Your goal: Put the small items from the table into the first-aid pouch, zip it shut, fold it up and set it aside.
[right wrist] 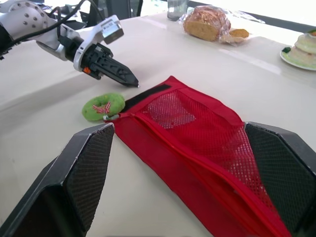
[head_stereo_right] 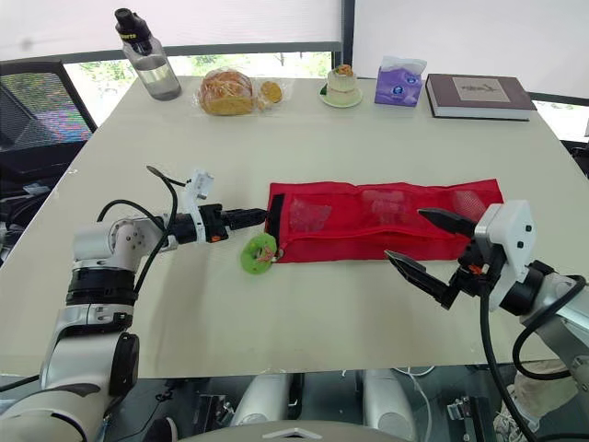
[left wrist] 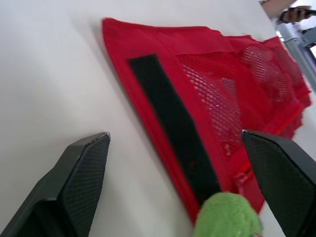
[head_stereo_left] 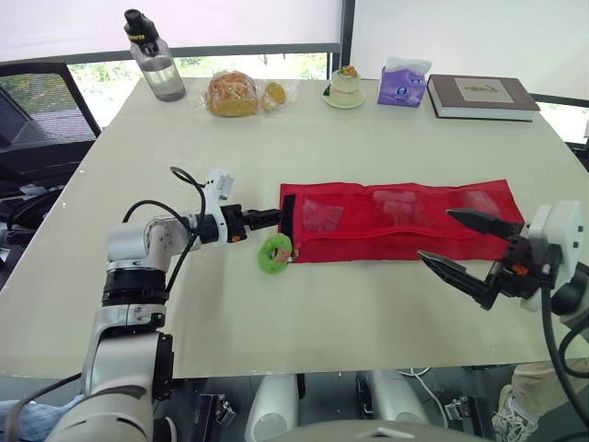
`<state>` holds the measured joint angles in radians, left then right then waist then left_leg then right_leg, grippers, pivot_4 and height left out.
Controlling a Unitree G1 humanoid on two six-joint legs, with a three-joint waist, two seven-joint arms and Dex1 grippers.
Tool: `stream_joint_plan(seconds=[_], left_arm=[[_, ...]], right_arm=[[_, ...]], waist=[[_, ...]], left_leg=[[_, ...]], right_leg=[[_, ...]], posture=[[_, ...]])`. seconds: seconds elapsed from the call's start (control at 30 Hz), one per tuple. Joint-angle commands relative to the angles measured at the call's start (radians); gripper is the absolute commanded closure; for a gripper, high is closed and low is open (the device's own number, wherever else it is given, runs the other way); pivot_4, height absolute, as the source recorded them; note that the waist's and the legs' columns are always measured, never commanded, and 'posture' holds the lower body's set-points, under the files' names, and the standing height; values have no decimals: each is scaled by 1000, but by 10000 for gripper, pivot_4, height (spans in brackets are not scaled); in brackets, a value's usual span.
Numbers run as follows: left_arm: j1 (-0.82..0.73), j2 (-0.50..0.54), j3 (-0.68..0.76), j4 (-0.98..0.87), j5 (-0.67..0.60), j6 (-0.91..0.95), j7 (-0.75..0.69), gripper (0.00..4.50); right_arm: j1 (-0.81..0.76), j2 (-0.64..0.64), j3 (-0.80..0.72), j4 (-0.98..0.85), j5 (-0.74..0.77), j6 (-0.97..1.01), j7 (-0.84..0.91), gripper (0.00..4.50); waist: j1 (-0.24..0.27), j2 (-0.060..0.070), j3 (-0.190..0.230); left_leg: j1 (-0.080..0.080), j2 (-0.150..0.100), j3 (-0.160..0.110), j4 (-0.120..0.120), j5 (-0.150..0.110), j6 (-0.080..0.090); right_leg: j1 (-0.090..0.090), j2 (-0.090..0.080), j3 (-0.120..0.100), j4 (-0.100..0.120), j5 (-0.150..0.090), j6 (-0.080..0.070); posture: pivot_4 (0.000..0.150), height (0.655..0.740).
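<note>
At mid-table, looking at the red first-aid pouch spread flat, black strip at its left end, green ring touching the near left corner. Holding nothing in the right gripper, spread wide by the pouch's right end. The left gripper is open, poised at the strip. Judging by shapes behind the mesh, probably past packing and on to zipping; cannot confirm the zip. Next, needs a firm pinch on one end, then pulling the zip shut by the green ring.

Bottle, bagged bread, perhaps a cake, tissues and book line the far edge.
</note>
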<state>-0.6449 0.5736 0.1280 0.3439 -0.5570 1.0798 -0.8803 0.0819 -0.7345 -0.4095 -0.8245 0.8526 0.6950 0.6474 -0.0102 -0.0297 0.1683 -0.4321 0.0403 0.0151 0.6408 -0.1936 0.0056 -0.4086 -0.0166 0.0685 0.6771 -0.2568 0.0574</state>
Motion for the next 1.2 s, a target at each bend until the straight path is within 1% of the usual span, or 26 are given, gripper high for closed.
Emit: stream_joint_plan(seconds=[0.03, 0.23, 0.27, 0.3, 0.37, 0.4, 0.47, 0.57, 0.6, 0.73, 0.83, 0.93, 1.1, 1.17, 1.2], left_arm=[[12, -36, -31, -9, -48, 92, -28, 0], [21, -64, -33, 5, -34, 75, -9, 0], [13, -73, -16, 17, -39, 75, 0, 5104], [5, -80, 2, 28, -44, 76, 11, 8384], [-4, -89, 27, 43, -49, 77, 26, 16810], [-6, -93, 40, 47, -55, 81, 31, 22322], [-12, -100, 80, 52, -77, 106, 46, 30275], [-10, -109, 113, 47, -97, 137, 64, 43886], [-7, -111, 117, 39, -105, 148, 68, 44540], [9, -113, 119, 13, -119, 170, 77, 44540], [3, -120, 122, 17, -126, 182, 91, 44540], [-17, -137, 128, 35, -134, 194, 112, 44540], [-36, -165, 121, 44, -135, 213, 138, 44540], [-39, -178, 128, 45, -139, 227, 151, 44540], [-38, -183, 131, 42, -141, 231, 158, 44540]], right_arm=[[-25, -13, 0, -15, 52, -18, 8, 204], [-41, -58, 2, -22, 164, 12, 15, 204], [-52, -67, 8, -17, 165, 10, 14, 0], [-60, -72, 14, -15, 165, 9, 12, 0], [-68, -78, 21, -11, 166, 8, 9, 0], [-69, -80, 24, -9, 167, 7, 7, 0], [-77, -81, 39, -5, 160, 4, 7, 0], [-87, -85, 61, 1, 143, -3, 14, 0], [-93, -85, 68, 3, 140, -4, 14, 0], [-143, -68, 135, 12, 124, -5, -5, 0], [-221, -39, 244, 37, 65, -14, -10, 0], [-329, 16, 383, 99, -15, -25, 6, 0], [-459, 79, 610, 233, -202, -83, 93, 0], [-499, 155, 683, 317, -233, -113, 126, 0], [-516, 172, 716, 348, -263, -136, 153, 0]], waist=[[0, 0, 0], [1, 0, 0], [1, 0, 0], [1, 0, 0], [0, 0, 0], [0, 0, 0], [-2, 0, 0], [-2, -1, 0], [-3, 0, 0], [-4, -1, 0], [-4, -1, 0], [-3, -1, 0], [1, -1, 0], [-3, -1, 0], [-4, -1, 0]], left_leg=[[0, 0, 0, 0, 0, 0], [0, 0, 0, 0, 0, 0], [0, 0, -1, 0, 0, 0], [0, 0, -1, 0, 0, 0], [0, 0, -1, 1, 0, 0], [0, 0, -1, 1, 0, 0], [-1, 0, -2, 1, 0, 0], [-1, 0, -2, 0, 0, 0], [-1, 0, -2, 1, 0, 0], [-1, 0, -2, 1, 0, 0], [-1, 0, -2, 0, 0, 0], [-1, 0, -2, 1, 0, 0], [-2, -1, -3, 2, 0, 0], [-2, -1, -3, 2, 0, 0], [-2, -1, -2, 2, 0, 0]], right_leg=[[0, 0, 0, 0, 0, 0], [0, 0, 0, 0, 1, -3], [1, 0, 0, 0, 2, -3], [1, 0, 0, 0, 2, -3], [1, 0, -1, 0, 2, -3], [1, 0, -1, 0, 2, -3], [1, 0, -1, 0, 2, -3], [0, 0, -1, 0, 2, -3], [0, 0, -1, 0, 2, -3], [0, 0, -1, 0, 2, -3], [0, 0, -1, 0, 2, -3], [0, 0, -1, 0, 2, -3], [0, 0, -2, 0, 2, -3], [0, 0, -3, 0, 2, -3], [0, 0, -2, 0, 2, -3]], posture=[[1500, 7400], [1500, 7400], [1500, 7400], [1500, 7400], [1500, 7400], [1500, 7400], [1500, 7400], [1500, 7400], [1500, 7400], [1500, 7400], [1500, 7400], [1500, 7400], [1500, 7400], [1500, 7400], [1500, 7400]])
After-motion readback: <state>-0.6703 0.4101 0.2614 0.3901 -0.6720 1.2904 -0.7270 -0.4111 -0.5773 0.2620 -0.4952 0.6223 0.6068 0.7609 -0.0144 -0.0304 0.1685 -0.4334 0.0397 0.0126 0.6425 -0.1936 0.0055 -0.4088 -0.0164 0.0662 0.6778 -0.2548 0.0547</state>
